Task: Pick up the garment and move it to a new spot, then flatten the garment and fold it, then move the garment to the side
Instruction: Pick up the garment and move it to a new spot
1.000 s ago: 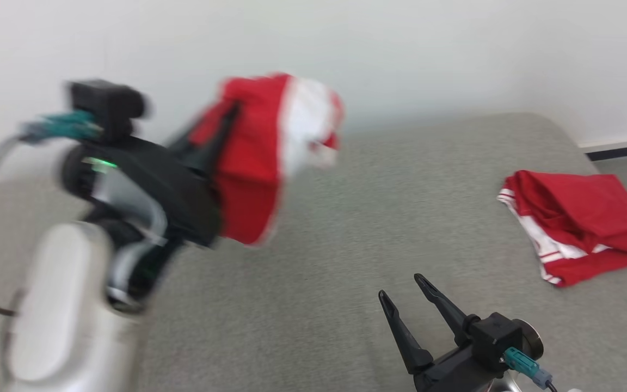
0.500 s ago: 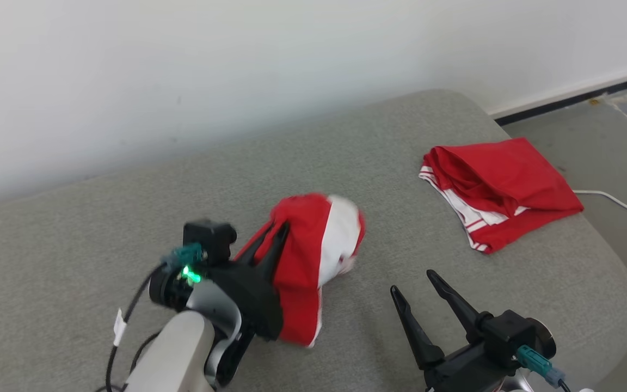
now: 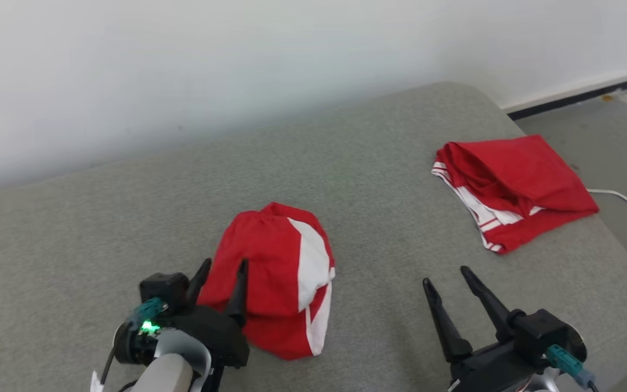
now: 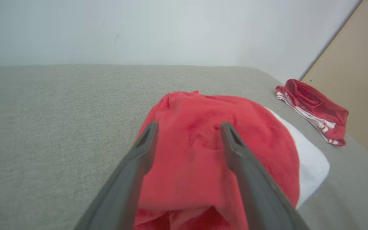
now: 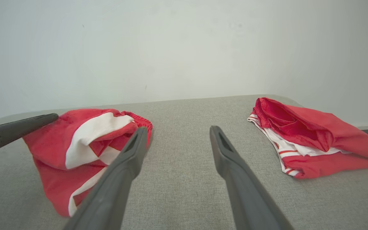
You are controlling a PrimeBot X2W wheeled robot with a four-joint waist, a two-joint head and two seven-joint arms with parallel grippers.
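Observation:
The garment (image 3: 275, 272) is a crumpled red piece with a white panel, lying on the grey padded surface (image 3: 379, 163) near its front middle. My left gripper (image 3: 223, 268) is open at the garment's near-left edge, one finger on either side of a fold of red cloth. In the left wrist view the garment (image 4: 260, 137) bulges between and beyond the spread fingers of that gripper (image 4: 188, 127). My right gripper (image 3: 446, 277) is open over bare surface to the garment's right. In the right wrist view the garment (image 5: 59, 153) lies left of the open right gripper (image 5: 178, 130).
A second red and white garment (image 3: 515, 188) lies folded near the surface's rounded right end, also seen as the folded garment (image 5: 311, 137) in the right wrist view. A white wall runs behind. A white cable (image 3: 624, 198) lies on the floor to the right.
My left gripper came down from mid-air with the garment, set it on the surface and opened. The head camera tilted down meanwhile. The right gripper stayed open.

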